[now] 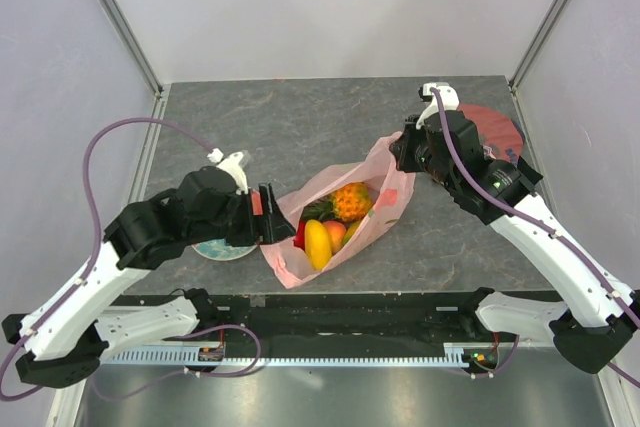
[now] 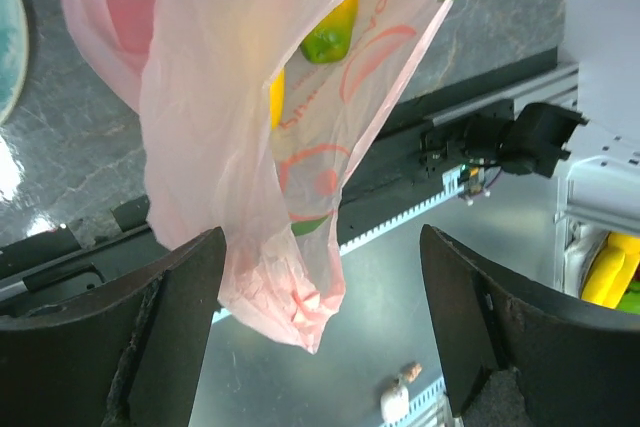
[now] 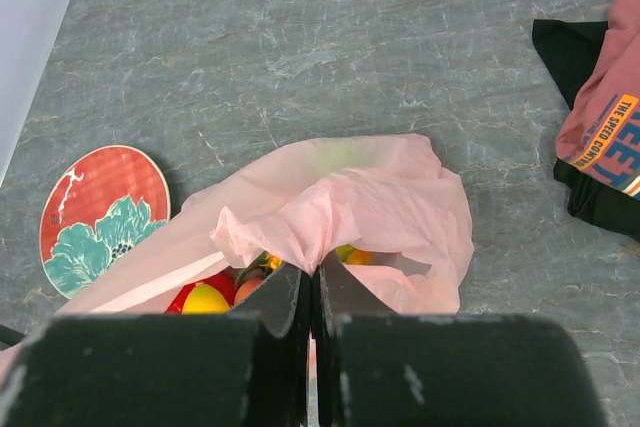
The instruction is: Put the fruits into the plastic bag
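Light: bright, even, overhead | Shadows: faint beside thin translucent pale-pink plastic bag (image 1: 385,197) | Glare: white patch, grey marbled tabletop (image 2: 60,147), left wrist view | Focus: sharp

This is a robotics lab test cell rather than a home. The grey stone-patterned table (image 1: 300,117) is boxed in by plain white panels (image 1: 330,7) set in aluminium posts (image 1: 120,17) at 11 and 1 o'clock. The left arm (image 1: 90,287) at 7 o'clock and the right arm (image 1: 560,247) at 5 o'clock are bolted to a black rail (image 1: 340,312) at 6 o'clock, beside a slotted cable duct (image 1: 300,355) and loose purple cables (image 1: 95,162). The only homely things are props: a plastic bag (image 1: 385,182) of toy fruits (image 1: 335,217) at the centre, a flowered plate and a folded red T-shirt.
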`<state>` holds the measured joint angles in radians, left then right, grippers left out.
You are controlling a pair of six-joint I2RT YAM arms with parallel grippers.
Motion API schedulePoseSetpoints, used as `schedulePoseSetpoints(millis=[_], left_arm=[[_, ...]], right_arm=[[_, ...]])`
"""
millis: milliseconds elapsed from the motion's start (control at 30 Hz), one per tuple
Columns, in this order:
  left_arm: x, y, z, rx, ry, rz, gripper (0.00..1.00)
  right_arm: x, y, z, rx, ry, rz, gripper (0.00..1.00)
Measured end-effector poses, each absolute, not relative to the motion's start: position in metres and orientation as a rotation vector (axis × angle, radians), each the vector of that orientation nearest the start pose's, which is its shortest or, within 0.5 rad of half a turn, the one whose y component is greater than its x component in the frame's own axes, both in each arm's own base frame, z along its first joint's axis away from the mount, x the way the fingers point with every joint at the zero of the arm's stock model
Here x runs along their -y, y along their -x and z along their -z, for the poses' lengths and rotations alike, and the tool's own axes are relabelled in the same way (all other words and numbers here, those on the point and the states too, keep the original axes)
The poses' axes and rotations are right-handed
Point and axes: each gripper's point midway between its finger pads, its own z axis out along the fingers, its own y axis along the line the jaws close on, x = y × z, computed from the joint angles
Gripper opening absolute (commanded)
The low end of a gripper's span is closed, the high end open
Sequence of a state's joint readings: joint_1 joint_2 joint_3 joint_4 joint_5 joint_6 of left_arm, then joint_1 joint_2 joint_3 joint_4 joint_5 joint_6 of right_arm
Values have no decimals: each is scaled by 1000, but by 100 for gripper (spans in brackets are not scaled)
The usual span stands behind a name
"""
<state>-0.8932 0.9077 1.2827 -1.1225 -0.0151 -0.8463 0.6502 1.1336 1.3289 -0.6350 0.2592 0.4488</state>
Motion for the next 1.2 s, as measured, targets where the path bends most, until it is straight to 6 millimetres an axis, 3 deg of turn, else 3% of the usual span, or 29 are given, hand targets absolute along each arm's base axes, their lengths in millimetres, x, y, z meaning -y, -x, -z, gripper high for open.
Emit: schedulePoseSetpoints(millis=[267,433,667,700,800,833,900,933,1067,1133,1200], left_arm=[[170,-120,-305,-2374,40,808,84],[172,-111,-283,-2490,45,771,82],[202,-91,-242,-2627,50,945,74],[207,-90,-237,-2639,54,975,72],[224,-89,-230,-2656,57,1061,45],[229,-91,-229,-2653,58,1079,30],[239,-98,-229,-2643,53,1094,15],[243,-103,-230,-2635,44,1087,2],[259,-139,-251,-2557,16,1019,2],[263,-169,-274,-2473,40,1015,2],[257,-213,-306,-2354,117,1023,2]], right_arm=[[-189,-292,-320,-2020,39,-452,0],[-191,-291,-320,-2021,48,-466,0],[-193,-293,-319,-2021,49,-471,0],[-193,-293,-319,-2021,49,-471,0],[-193,-293,-318,-2021,49,-470,0],[-193,-293,-318,-2021,49,-470,0],[-193,-293,-318,-2021,49,-469,0],[-193,-293,-318,-2020,49,-469,0],[-194,-297,-322,-2011,54,-455,0],[-194,-301,-330,-1999,62,-441,0],[-195,-308,-348,-1962,64,-432,0]])
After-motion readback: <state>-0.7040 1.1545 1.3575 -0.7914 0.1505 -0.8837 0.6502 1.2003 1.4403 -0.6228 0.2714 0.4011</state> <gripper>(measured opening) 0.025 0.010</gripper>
